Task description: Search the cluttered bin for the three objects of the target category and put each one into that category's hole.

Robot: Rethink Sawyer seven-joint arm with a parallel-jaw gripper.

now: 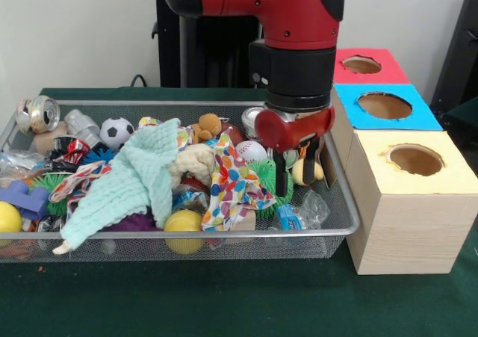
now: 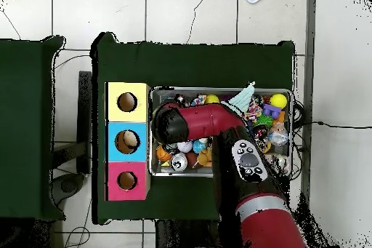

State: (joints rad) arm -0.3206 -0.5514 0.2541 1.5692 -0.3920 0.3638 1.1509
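Note:
The wire mesh bin (image 1: 187, 235) is full of toys, cloths and cans. My gripper (image 1: 295, 174) hangs open and empty over the bin's right end, its black fingers (image 1: 280, 181) just above a green spiky ball. A clear crinkled bottle with a blue label (image 1: 299, 214) lies in the front right corner, just below and in front of the fingers. Crumpled clear plastic (image 1: 16, 161) at the left end may be another bottle. The blue-surround hole (image 1: 385, 105) tops the middle box right of the bin. In the overhead view this hole (image 2: 127, 141) shows something pale inside; the arm hides the gripper there.
The red-surround hole (image 1: 362, 64) is behind the blue one and the yellow-surround hole (image 1: 414, 159) in front. Metal cans (image 1: 41, 114) lie at the bin's far left. A mint green cloth (image 1: 131, 176) and a spotted cloth (image 1: 235, 184) cover the middle.

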